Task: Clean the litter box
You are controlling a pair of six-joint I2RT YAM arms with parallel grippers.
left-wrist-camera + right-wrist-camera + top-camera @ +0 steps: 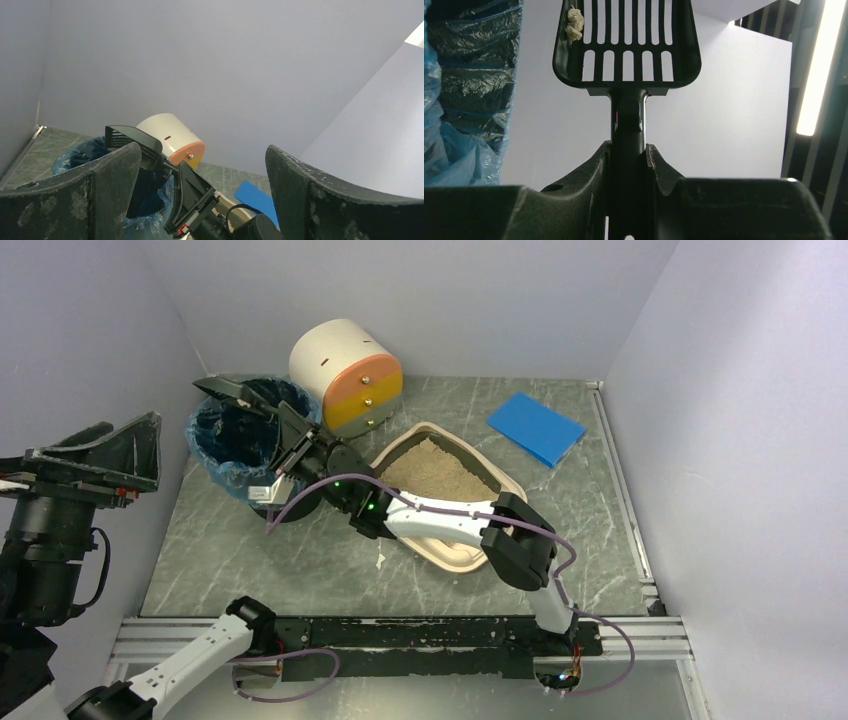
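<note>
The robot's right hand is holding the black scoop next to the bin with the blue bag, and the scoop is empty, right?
Not quite. The scoop is not empty: a small pale clump sits in its upper left corner, as the right wrist view shows. The rest is right: the right gripper holds the scoop by its handle next to the bin with the blue bag.

The top camera looks down from high at the near edge over the whole surface (250,560). The left wrist camera faces far, sharing the bin (80,155) and drawer unit (170,137) with it. The right wrist camera sits close under the scoop (626,40).
</note>
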